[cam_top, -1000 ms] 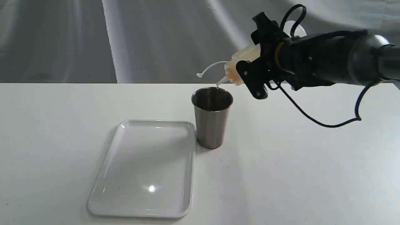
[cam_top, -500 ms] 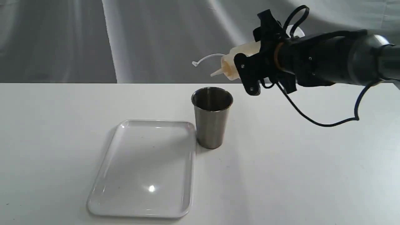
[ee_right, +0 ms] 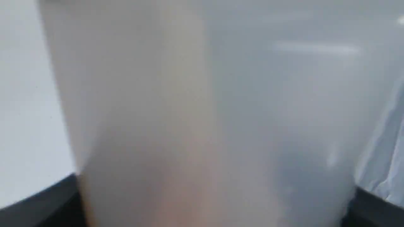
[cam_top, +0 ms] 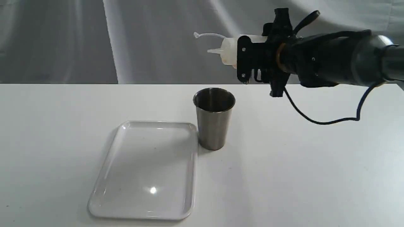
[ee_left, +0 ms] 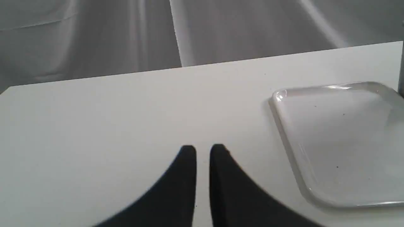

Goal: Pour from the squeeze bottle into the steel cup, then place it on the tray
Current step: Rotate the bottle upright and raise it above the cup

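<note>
My right gripper (cam_top: 244, 60) is shut on the squeeze bottle (cam_top: 228, 54), holding it about level in the air, above and a little right of the steel cup (cam_top: 214, 118). The nozzle points left, well clear of the cup's rim, with the cap strap curling above it. In the right wrist view the bottle (ee_right: 202, 119) fills the picture as a whitish blur. The cup stands upright on the table, right beside the far right corner of the white tray (cam_top: 110, 186). My left gripper (ee_left: 203, 150) hovers over bare table, its fingers nearly together with nothing between them, with the tray (ee_left: 285, 132) off to one side.
A white table (cam_top: 300, 173) carries everything, with grey draped cloth behind it. A black cable (cam_top: 318, 121) hangs in a loop beneath the right arm.
The right gripper has lifted and rotated the bottle back, from nozzle-down at the cup's rim to roughly level and higher. Cup, tray and left gripper have not moved.
</note>
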`<act>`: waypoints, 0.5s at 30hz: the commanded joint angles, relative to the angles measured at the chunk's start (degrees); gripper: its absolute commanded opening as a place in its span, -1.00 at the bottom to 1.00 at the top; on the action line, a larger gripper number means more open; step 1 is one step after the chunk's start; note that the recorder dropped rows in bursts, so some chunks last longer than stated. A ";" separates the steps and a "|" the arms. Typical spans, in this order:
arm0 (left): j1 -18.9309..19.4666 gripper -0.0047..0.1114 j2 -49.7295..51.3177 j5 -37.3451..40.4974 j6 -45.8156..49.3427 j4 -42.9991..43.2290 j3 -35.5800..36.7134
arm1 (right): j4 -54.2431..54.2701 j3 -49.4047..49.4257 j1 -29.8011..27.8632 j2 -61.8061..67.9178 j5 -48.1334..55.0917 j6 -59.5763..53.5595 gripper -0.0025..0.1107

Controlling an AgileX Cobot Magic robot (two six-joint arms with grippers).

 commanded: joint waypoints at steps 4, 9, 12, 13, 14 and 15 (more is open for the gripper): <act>0.18 -0.78 -0.28 -0.37 -0.19 0.03 0.25 | 0.34 -0.62 0.00 -1.42 0.13 13.41 -0.96; 0.18 -0.78 -0.28 -0.37 -0.19 0.03 0.25 | 2.22 -0.62 -0.36 -1.42 0.04 23.78 -0.96; 0.18 -0.78 -0.28 -0.37 -0.19 0.03 0.25 | 2.34 -0.62 -0.85 -1.42 0.33 33.01 -0.96; 0.18 -0.78 -0.28 -0.37 -0.19 0.03 0.25 | 2.34 -0.62 -1.00 -1.55 0.31 35.10 -0.96; 0.18 -0.78 -0.28 -0.37 -0.19 0.03 0.25 | 2.34 -0.62 -1.27 -1.64 0.31 38.20 -0.96; 0.18 -0.78 -0.28 -0.37 -0.19 0.03 0.25 | 2.34 -0.62 -1.39 -1.96 0.31 40.29 -0.96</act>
